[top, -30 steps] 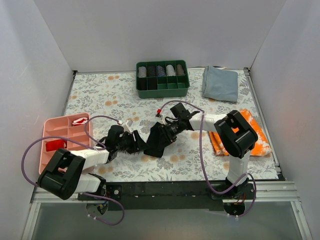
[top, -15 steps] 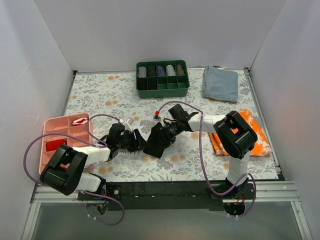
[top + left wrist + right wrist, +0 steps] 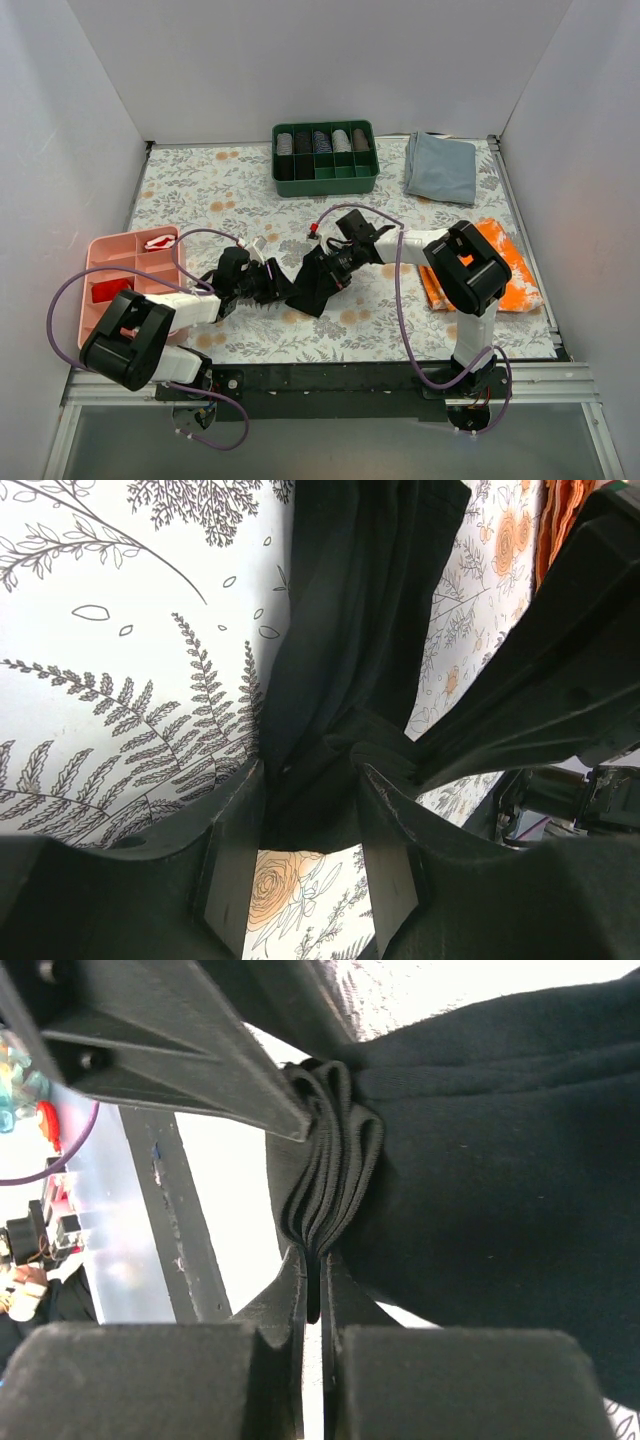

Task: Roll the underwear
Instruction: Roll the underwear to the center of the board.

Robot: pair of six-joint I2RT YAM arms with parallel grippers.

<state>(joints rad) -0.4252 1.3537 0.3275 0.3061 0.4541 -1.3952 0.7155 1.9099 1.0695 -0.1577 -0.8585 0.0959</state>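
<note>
The black underwear [image 3: 312, 283] lies bunched on the floral table mat between my two arms. My left gripper [image 3: 277, 287] is at its left side. In the left wrist view the underwear [image 3: 350, 630] gathers into a fold between my open fingers [image 3: 235, 860], at the left gripper [image 3: 308, 780]. My right gripper [image 3: 337, 264] is at its upper right edge. In the right wrist view the right gripper [image 3: 315, 1260] is pinched shut on several stacked layers of the underwear [image 3: 480, 1160], lifted off the mat.
A green divided box [image 3: 325, 180] with rolled items stands at the back. A grey-blue folded cloth [image 3: 441, 167] lies at the back right, an orange-and-white cloth [image 3: 505, 262] at the right, and a pink tray [image 3: 105, 262] at the left.
My right gripper has shifted slightly to the left with the fabric. The left gripper has barely moved.
</note>
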